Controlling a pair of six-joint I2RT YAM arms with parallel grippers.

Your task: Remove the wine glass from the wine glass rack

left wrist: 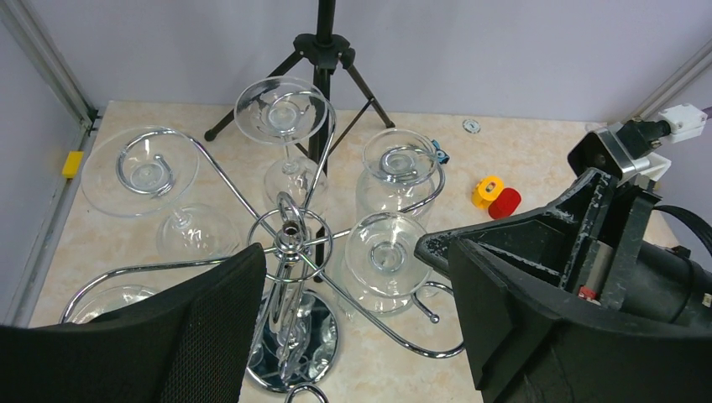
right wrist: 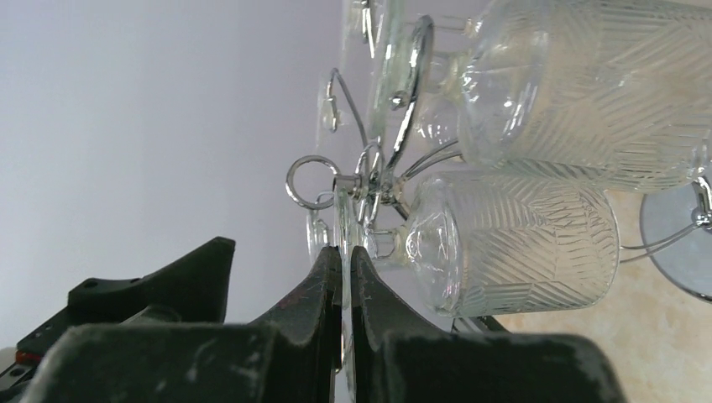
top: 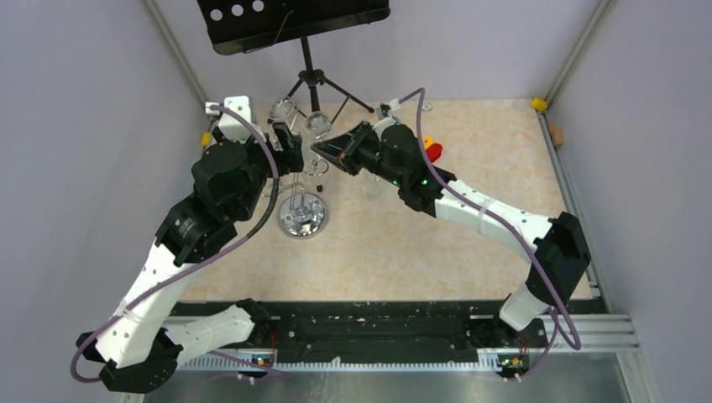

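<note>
The chrome wine glass rack (top: 302,216) stands on the table left of centre, with its hub (left wrist: 290,239) and curled arms carrying several upside-down wine glasses. My right gripper (right wrist: 345,256) is shut on the edge of the flat foot of one wine glass (left wrist: 388,252). That glass's patterned bowl (right wrist: 512,243) hangs just beyond the fingers. The glass is out of its wire arm. My left gripper (left wrist: 353,336) is open above the rack, and the post and mirrored base show between its fingers. It holds nothing.
A black tripod music stand (top: 294,21) stands behind the rack, its legs (left wrist: 323,46) on the table. Other glasses (left wrist: 281,109) (left wrist: 143,168) hang on the neighbouring arms. A small yellow and red object (left wrist: 495,196) lies to the right. Frame posts (top: 172,46) flank the back corners.
</note>
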